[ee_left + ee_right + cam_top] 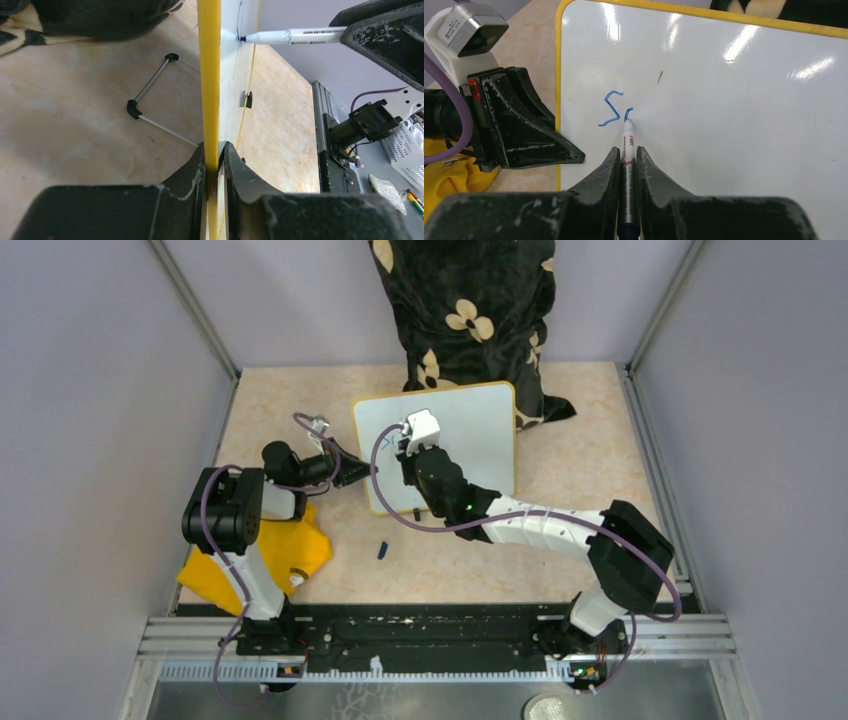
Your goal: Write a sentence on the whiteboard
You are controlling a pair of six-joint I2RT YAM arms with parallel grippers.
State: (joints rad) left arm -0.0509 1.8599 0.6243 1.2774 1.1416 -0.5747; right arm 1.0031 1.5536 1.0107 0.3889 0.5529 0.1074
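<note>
Right gripper (pixel 626 150): its two fingers are pressed on a white marker (pixel 627 132) and pinch it by the barrel, above the left part of the whiteboard (pixel 734 125).
Left gripper (pixel 215 148): closed on the yellow rim of the whiteboard at its left edge, one finger on each face of the board.
Marker: it points away from the right gripper, and its tip touches the white surface just right of the blue letter.
Yellow cloth (pixel 290 550): crumpled on the table (pixel 590 450), at the near left of the whiteboard, under the left arm.
Cap (pixel 382 549): a small dark blue piece on the table, just near the front edge of the whiteboard.
Whiteboard: in the middle of the table, between both grippers; one small black foot (pixel 248 98) shows at its edge.
Sentence (pixel 611 107): only one blue "S" and a short new stroke, near the left rim.
Dark fabric (pixel 460 310): black with pale flowers, behind the far edge of the whiteboard.
</note>
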